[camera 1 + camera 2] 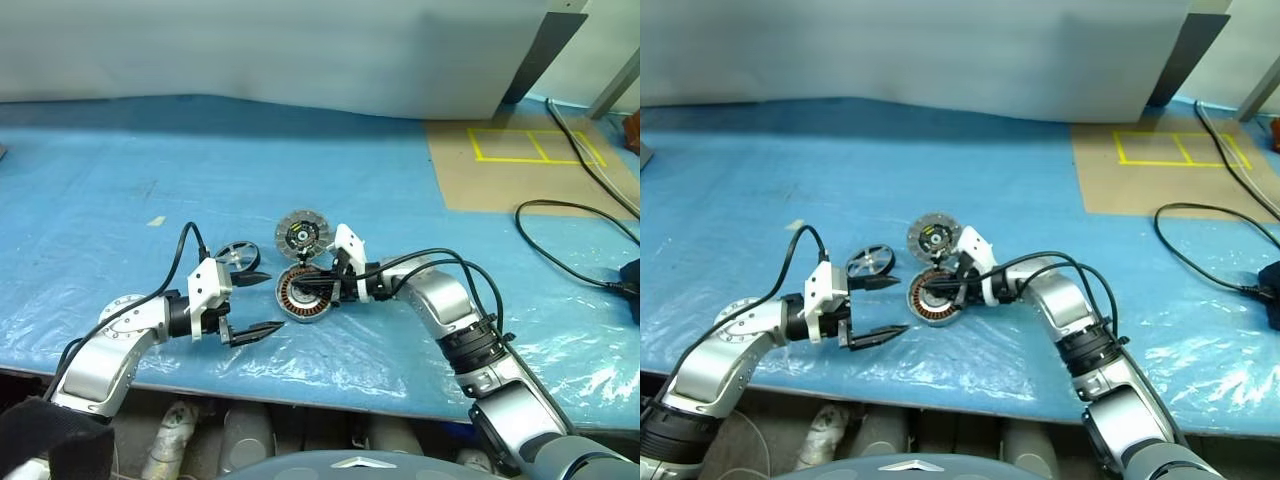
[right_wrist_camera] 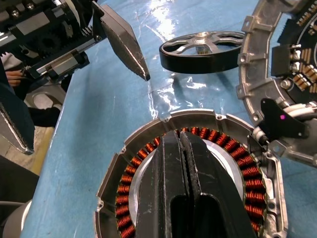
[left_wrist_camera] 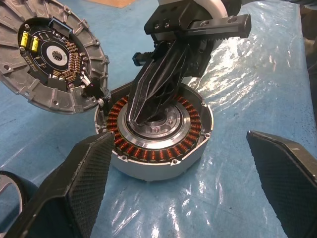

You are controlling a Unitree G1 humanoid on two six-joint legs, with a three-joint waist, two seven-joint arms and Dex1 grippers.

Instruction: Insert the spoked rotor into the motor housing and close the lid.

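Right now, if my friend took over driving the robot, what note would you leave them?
Left gripper: open, holding nothing, waiting beside the motor housing.
Right gripper: shut, tips poking down into the housing's centre, inside the copper windings.
Spoked rotor: lying on the blue sheet next to the housing, not in yet.
Lid: flipped open, ribbed inside face showing, joined at the housing's rim.
Done: housing open.
Left: put the rotor in, then close the lid.
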